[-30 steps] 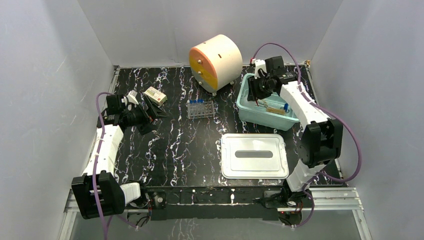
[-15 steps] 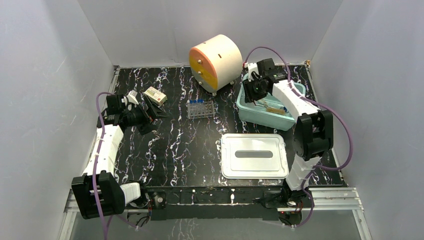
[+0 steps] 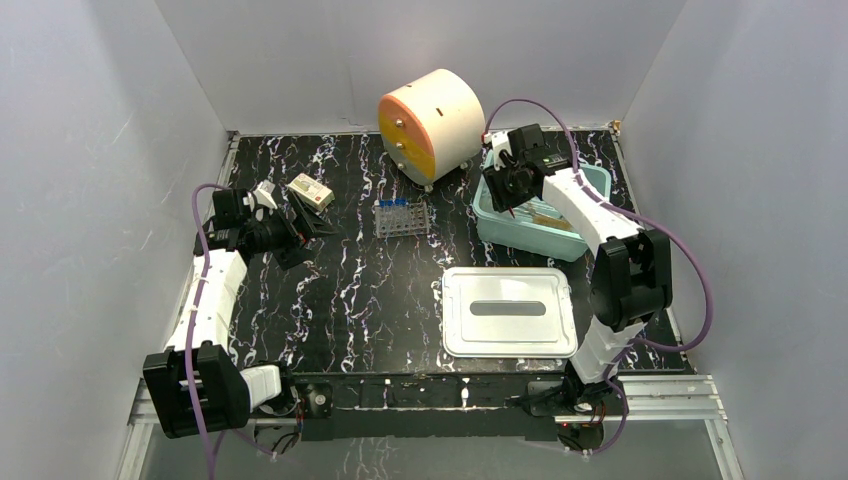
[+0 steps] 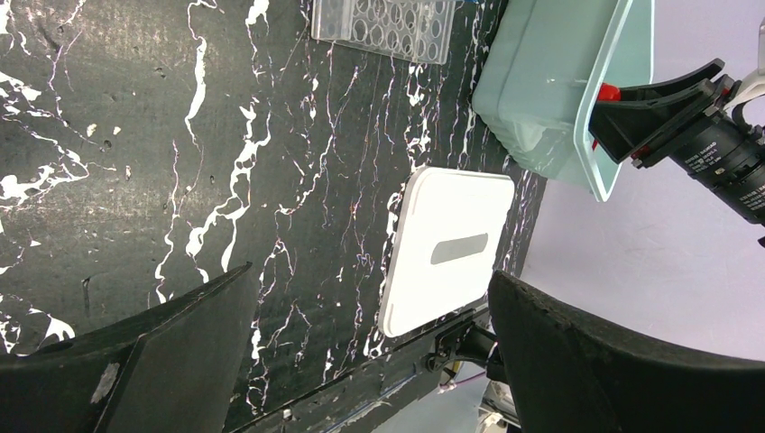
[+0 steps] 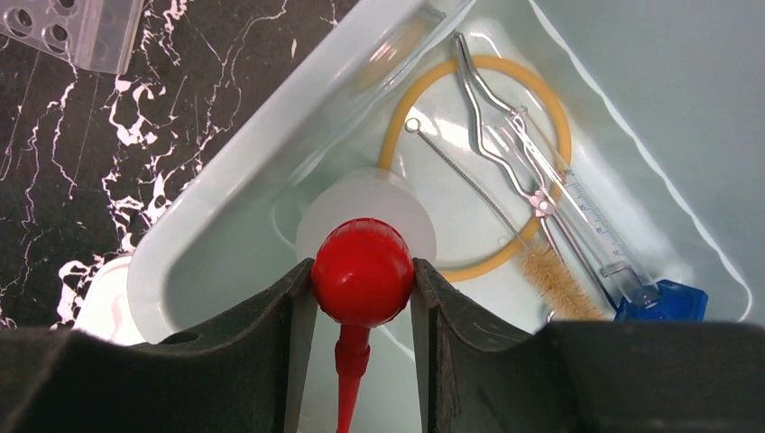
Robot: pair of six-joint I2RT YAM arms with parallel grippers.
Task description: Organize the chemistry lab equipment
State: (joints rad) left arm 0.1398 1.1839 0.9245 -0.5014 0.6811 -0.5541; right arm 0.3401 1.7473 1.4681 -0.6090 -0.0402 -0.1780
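Observation:
My right gripper (image 5: 361,281) is shut on a red rubber bulb dropper (image 5: 362,269), its tip sticking out past the fingers, and holds it over the left end of the teal tub (image 5: 225,171). In the tub lie a tan tubing coil (image 5: 561,126), a wire clamp (image 5: 492,117), a bristle brush (image 5: 555,281), a clear blue-capped tube (image 5: 597,230) and a white round disc (image 5: 410,206). The clear tube rack (image 3: 403,218) stands on the table left of the tub. My left gripper (image 3: 305,228) is open and empty at the far left.
The round cream-and-orange cabinet (image 3: 430,122) stands at the back, close to the tub (image 3: 500,228). The white lid (image 3: 508,311) lies flat in front of the tub. A small white box (image 3: 311,190) sits beside my left gripper (image 4: 370,280).
My right gripper has moved down a little over the left end of the tub. The left arm has not moved.

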